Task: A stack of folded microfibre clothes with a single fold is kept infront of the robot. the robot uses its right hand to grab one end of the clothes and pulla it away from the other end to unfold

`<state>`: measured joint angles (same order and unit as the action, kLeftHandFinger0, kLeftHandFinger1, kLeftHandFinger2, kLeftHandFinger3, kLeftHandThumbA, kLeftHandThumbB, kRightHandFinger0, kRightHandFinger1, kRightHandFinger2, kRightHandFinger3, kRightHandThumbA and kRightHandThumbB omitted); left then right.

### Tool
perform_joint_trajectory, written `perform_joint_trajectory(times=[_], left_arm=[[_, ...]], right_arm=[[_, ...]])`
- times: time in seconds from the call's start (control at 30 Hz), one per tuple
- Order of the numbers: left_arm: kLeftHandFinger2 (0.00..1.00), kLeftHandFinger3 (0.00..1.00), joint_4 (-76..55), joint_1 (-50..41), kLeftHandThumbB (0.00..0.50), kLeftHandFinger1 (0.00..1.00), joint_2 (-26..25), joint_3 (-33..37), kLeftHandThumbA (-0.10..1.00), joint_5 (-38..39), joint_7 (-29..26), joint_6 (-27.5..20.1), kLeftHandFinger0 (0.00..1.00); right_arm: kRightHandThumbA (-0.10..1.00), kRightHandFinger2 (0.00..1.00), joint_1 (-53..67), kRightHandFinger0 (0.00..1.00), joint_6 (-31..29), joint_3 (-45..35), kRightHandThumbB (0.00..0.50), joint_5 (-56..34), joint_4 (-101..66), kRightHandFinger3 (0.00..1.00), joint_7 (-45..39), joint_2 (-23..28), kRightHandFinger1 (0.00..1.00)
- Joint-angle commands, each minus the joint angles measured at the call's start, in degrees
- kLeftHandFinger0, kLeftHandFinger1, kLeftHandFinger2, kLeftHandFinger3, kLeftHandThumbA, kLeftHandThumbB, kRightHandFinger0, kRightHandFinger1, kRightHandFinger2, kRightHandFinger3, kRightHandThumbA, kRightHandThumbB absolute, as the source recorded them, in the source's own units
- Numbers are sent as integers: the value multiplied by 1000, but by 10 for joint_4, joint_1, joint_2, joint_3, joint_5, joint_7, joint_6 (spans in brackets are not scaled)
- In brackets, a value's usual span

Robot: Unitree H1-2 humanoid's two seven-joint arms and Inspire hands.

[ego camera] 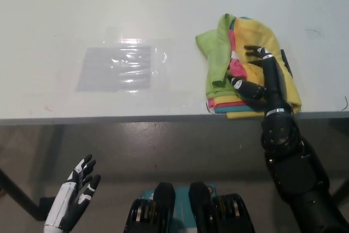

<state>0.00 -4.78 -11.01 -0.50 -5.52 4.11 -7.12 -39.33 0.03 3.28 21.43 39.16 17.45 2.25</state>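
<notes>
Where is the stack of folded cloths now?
In the head view, the stack of cloths lies at the right on the white table, by its near edge, under the black right hand.

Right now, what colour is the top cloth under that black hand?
Yellow: the top cloth under the right hand shows best in the head view.

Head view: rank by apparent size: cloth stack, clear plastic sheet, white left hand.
1-2. cloth stack and clear plastic sheet: look alike, no ranking.
3. white left hand, smallest, though nearer the camera.
</notes>
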Motion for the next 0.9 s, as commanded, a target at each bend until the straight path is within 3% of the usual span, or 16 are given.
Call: perform_joint_trajectory(times=[0.0,0.03,0.07,0.1,0.13,0.17,0.33,0.4,0.57,0.7,0.77,0.87], left_arm=[[1000,1000,-11,12,262,1000,-6,2,870,1,4,-9,1000],[1000,1000,-11,13,264,1000,-6,1,872,2,4,-9,1000],[1000,1000,-11,14,265,1000,-6,1,873,2,4,-8,1000],[1000,1000,-15,14,262,1000,-7,1,878,5,7,-4,1000],[1000,1000,-14,15,263,1000,-7,0,882,4,6,-6,1000],[1000,1000,-16,16,265,1000,-7,0,885,5,7,-3,1000],[1000,1000,-10,19,273,1000,-9,0,915,0,6,-12,1000],[1000,1000,-8,18,276,1000,-10,1,926,-4,5,-14,1000],[1000,1000,-15,9,259,1000,-10,0,914,0,7,-13,1000],[1000,1000,-18,1,259,1000,-12,-3,910,4,7,-13,1000],[1000,1000,-16,0,258,1000,-14,-3,916,2,7,-16,1000],[1000,1000,-15,-4,253,1000,-15,-4,910,2,5,-22,1000]], right_arm=[[105,79,-21,2,5,-14,179,-9,34,106,43,-8,4],[-83,199,-23,0,-5,-13,178,-8,45,103,51,-8,17],[-97,304,-25,0,-11,-12,173,-9,51,167,54,-9,46],[-100,528,-27,0,-19,-12,175,-11,60,355,56,-8,140],[-100,647,-29,0,-26,-11,169,-11,68,546,61,-8,223],[-100,668,-31,0,-31,-12,165,-14,74,663,61,-8,279],[-100,731,-32,0,-62,-18,149,-19,94,761,86,-5,369],[-100,711,-31,0,-96,-18,158,-18,111,751,104,-2,347],[-100,650,-22,0,-123,-27,172,-27,107,612,119,-2,266],[-100,651,-13,0,-138,-50,162,-47,82,656,130,-9,249],[-100,600,-9,0,-148,-91,169,-95,58,599,130,-16,213],[-100,585,-14,0,-172,-171,162,-189,48,610,105,-22,207]])
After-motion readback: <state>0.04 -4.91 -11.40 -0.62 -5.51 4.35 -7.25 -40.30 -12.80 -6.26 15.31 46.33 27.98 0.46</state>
